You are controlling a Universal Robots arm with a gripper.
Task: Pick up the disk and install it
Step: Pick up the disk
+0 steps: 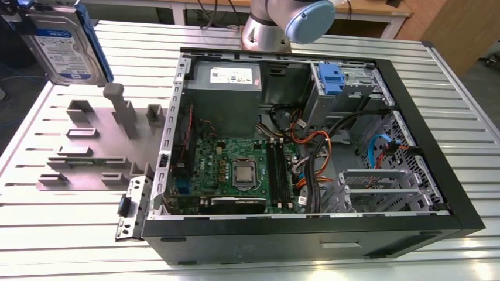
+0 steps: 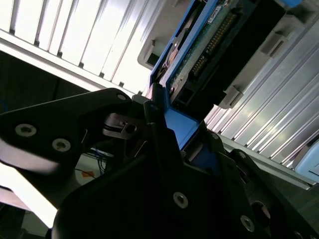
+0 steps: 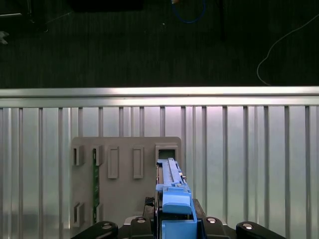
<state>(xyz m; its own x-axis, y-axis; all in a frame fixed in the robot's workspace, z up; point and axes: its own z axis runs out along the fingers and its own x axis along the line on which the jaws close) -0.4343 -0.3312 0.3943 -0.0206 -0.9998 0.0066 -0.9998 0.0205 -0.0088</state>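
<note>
The disk, a silver drive with a white-and-blue label and blue carrier frame, hangs upright in the air at the exterior view's upper left, above the table. In the first wrist view the disk is edge-on, over a slot of the grey fixture plate. My gripper is shut on its blue frame. In the second wrist view the disk shows its green circuit-board side, and the black fingers of my gripper clamp the blue edge.
The open computer case lies on the slatted metal table, with a grey power-supply box, motherboard and a drive bay with a blue latch. The grey fixture plate sits on the case's left. The arm's body rises behind the case.
</note>
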